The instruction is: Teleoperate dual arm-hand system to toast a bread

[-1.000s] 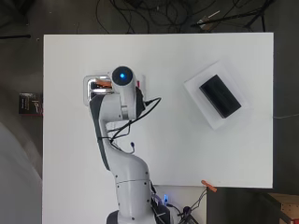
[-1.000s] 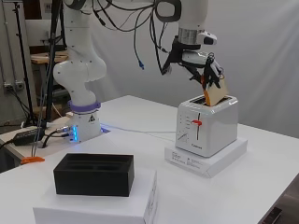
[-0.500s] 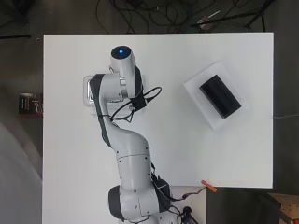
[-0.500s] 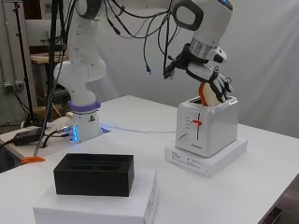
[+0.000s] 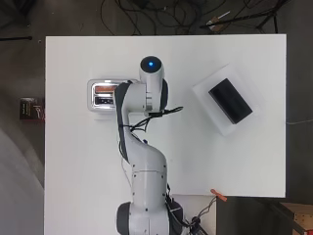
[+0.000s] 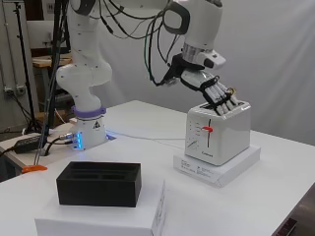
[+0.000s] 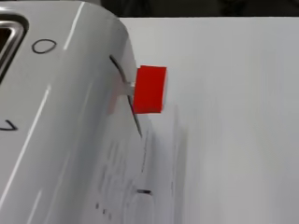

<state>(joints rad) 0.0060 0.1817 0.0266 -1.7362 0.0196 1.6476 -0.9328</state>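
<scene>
A: Our hand [image 6: 212, 93] lies over the top of the white toaster [image 6: 216, 132], fingers straight and relaxed, grasping nothing. The bread [image 5: 103, 90] sits down in one slot, brown showing from overhead.

B: And the red lever [image 7: 149, 89] looks up, so we judge toasting hasn't begun.

A: Right. If we swing down for the lever carelessly, our fingers [image 6: 222, 103] could shove the toaster off its white base [image 6: 216, 168].

B: Or slip past the small lever and leave it unlatched.
</scene>
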